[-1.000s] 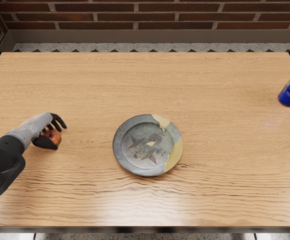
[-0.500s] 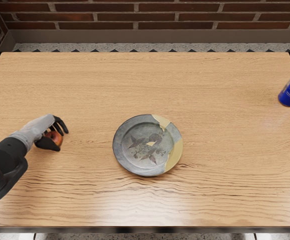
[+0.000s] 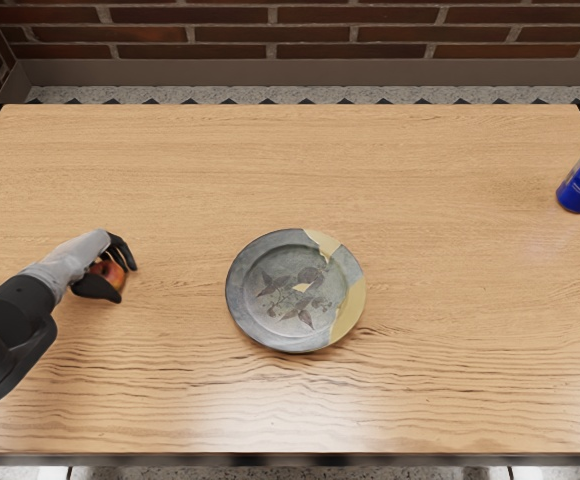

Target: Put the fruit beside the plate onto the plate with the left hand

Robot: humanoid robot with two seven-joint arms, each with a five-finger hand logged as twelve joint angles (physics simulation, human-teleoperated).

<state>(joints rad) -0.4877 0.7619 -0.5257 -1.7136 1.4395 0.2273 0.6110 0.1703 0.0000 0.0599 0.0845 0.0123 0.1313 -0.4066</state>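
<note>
As the left hand has curled tighter over the past second, less of the fruit shows between its dark fingers, and the hand now looks clamped on it. The fruit is low against the tabletop, well to the left of the plate, which holds nothing. Little has shifted in the last half second, so the grasp seems settled. The lift and the carry rightward to the plate are not yet done.

The left arm is a chunky, rounded black shell, kinda glossy. The left hand gets a pale grey cover, with black fingers.
</note>
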